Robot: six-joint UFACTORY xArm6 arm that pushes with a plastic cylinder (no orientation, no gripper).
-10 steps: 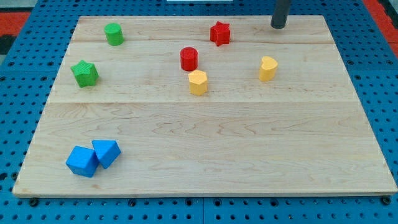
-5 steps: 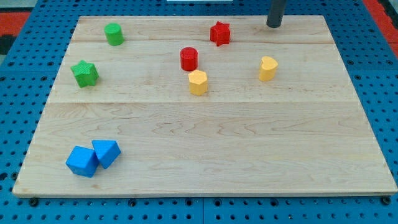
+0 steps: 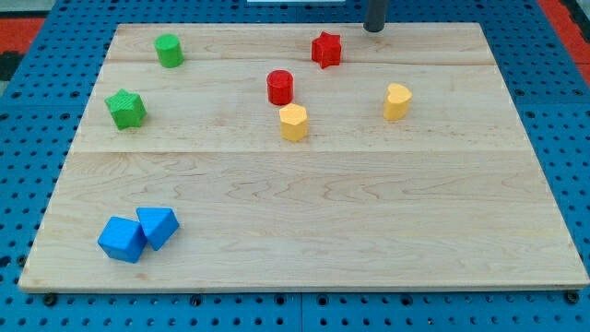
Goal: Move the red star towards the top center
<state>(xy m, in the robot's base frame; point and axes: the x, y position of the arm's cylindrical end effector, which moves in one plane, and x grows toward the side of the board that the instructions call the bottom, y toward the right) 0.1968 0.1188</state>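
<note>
1. Camera view: my tip [image 3: 374, 29] is seen at the desk's [image 3: 304, 203] top edge, up and to the right of the red star [image 3: 325, 49], apart from it.
2. No jaws are carried by the rod.
3. A red cylinder [image 3: 280, 87] is seen below the star, a yellow block [image 3: 293, 122] lower.
</note>
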